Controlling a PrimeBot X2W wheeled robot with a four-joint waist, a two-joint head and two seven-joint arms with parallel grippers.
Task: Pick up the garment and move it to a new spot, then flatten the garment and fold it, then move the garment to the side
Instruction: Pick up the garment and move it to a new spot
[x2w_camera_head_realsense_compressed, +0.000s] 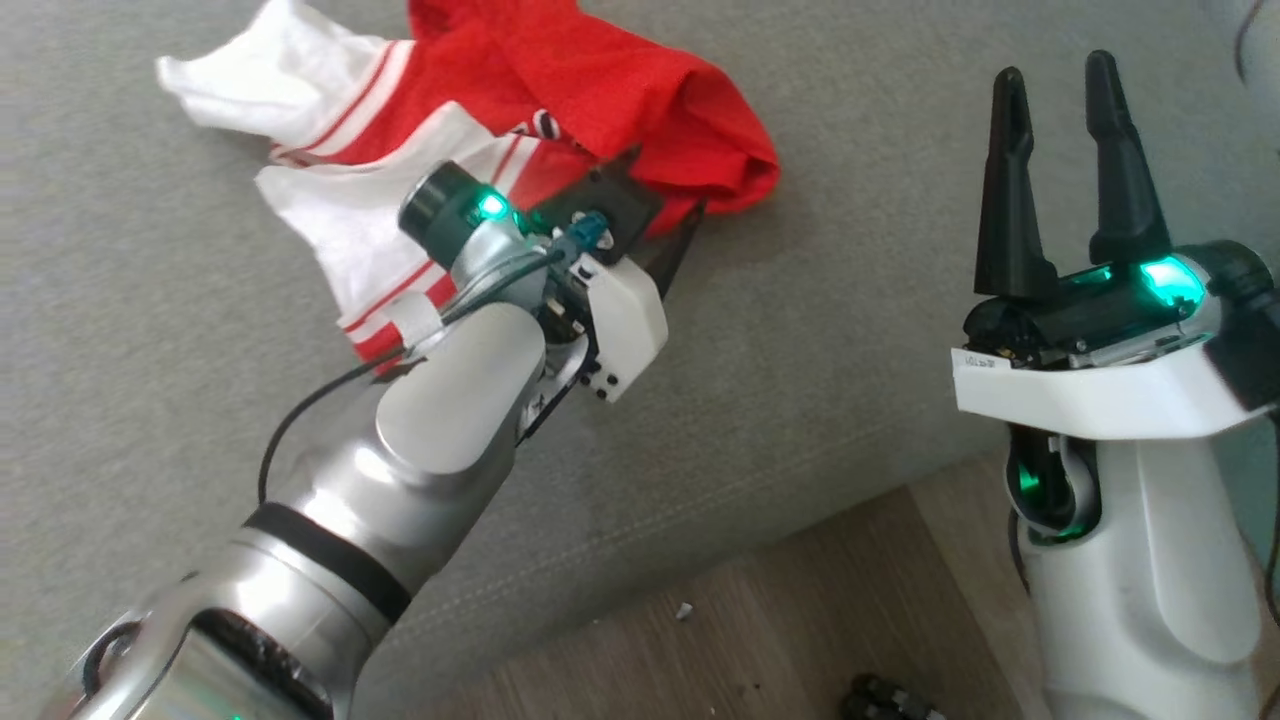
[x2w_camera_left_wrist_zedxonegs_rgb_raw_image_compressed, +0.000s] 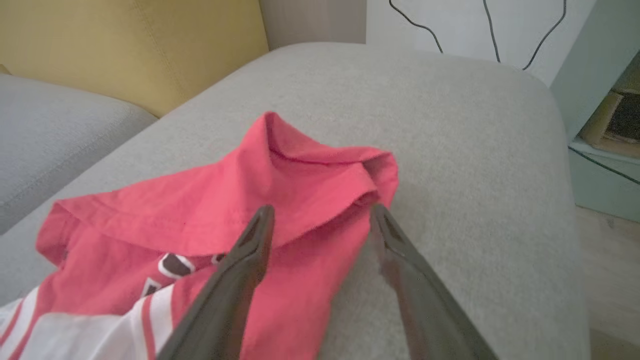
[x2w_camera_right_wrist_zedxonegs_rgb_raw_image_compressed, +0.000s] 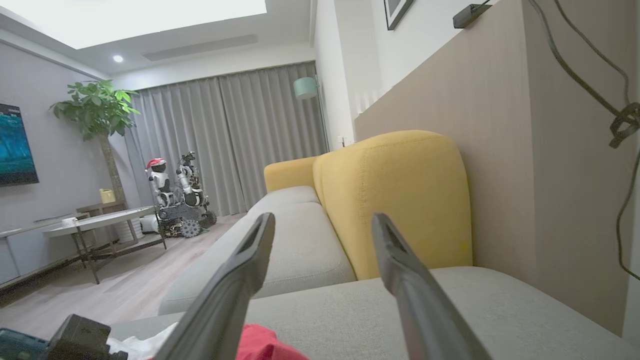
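Observation:
A red and white garment lies crumpled on the grey sofa cushion, at the upper left of the head view. My left arm reaches up from the lower left, and my left gripper sits at the garment's red right edge, mostly hidden under its own wrist. In the left wrist view my left gripper is open. Its fingers straddle the folded red hem of the garment, which rests loose on the cushion. My right gripper stands open and empty at the right, well clear of the cloth, and in the right wrist view the right gripper points along the sofa.
The cushion's front edge runs diagonally, with wooden floor below it. A yellow backrest and a wood-panelled wall lie behind the seat. Cables hang on the wall, and a shelf unit stands past the cushion's far end.

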